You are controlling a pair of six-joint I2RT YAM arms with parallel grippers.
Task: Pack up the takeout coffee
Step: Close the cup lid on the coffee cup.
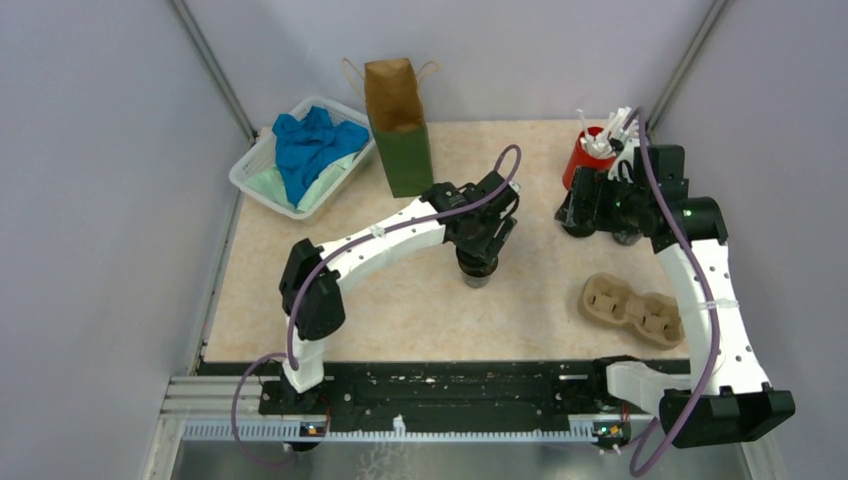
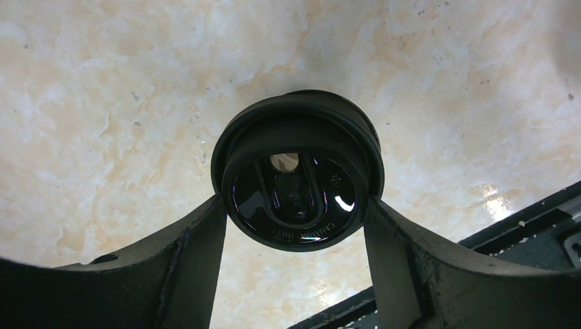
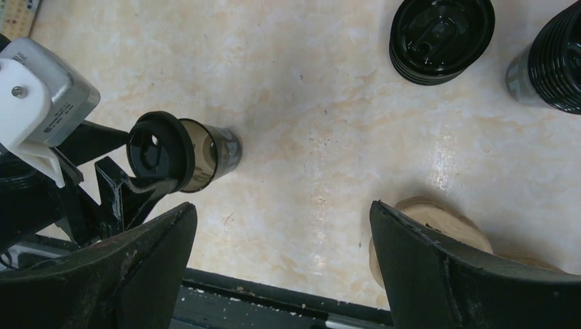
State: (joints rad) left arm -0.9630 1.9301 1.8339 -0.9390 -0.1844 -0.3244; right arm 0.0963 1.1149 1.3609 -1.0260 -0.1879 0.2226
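While the left gripper (image 2: pixel 296 205) clamps one black lid (image 2: pixel 296 171) between its fingers (image 2: pixel 199 247) over an open cup, the right gripper (image 3: pixel 281 212) stands wide apart and empty, a stack of lids and a stack of cups (image 3: pixel 442 38) ahead of it, the pulp carrier (image 1: pixel 632 310) unfilled, so packing looks barely begun.

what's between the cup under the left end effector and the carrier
Only bare table between the cup and the carrier; the top view shows it, the right wrist view too.

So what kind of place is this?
Likely a robot lab test cell: plain walls box in the table, and the left arm and right arm are bolted to a rail.
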